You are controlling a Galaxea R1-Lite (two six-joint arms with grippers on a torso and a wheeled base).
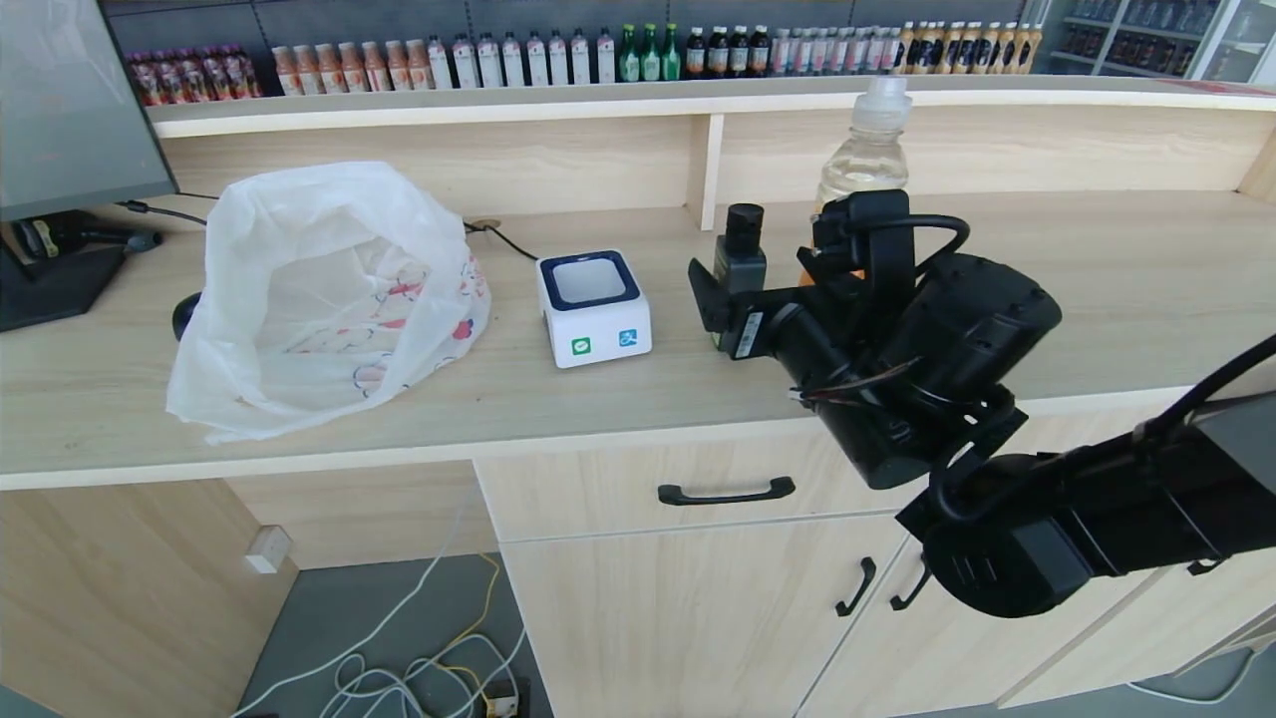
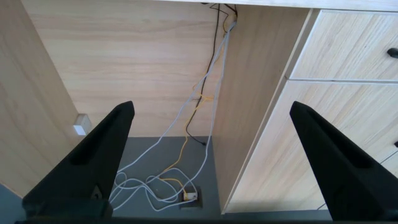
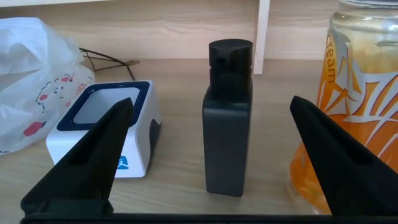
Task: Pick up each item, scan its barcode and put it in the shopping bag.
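Black bottle point(image 3: 227, 137); squarish, matte, capped; upright on counter point(image 3: 177, 118)

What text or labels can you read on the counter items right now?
Clear plastic bottle with orange label: lettering cut off, no whole word reads.
White cube scanner: two small icons, no words.
Black pump bottle: none on facing side.
White plastic shopping bag: red pattern, no text.

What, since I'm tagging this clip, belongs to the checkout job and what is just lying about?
Job: black square pump-top bottle; clear plastic bottle with orange label; white-and-blue box scanner; white plastic shopping bag.
Lying about: dark monitor on the counter; loose cables on the floor; rows of drinks bottles on the back shelf.
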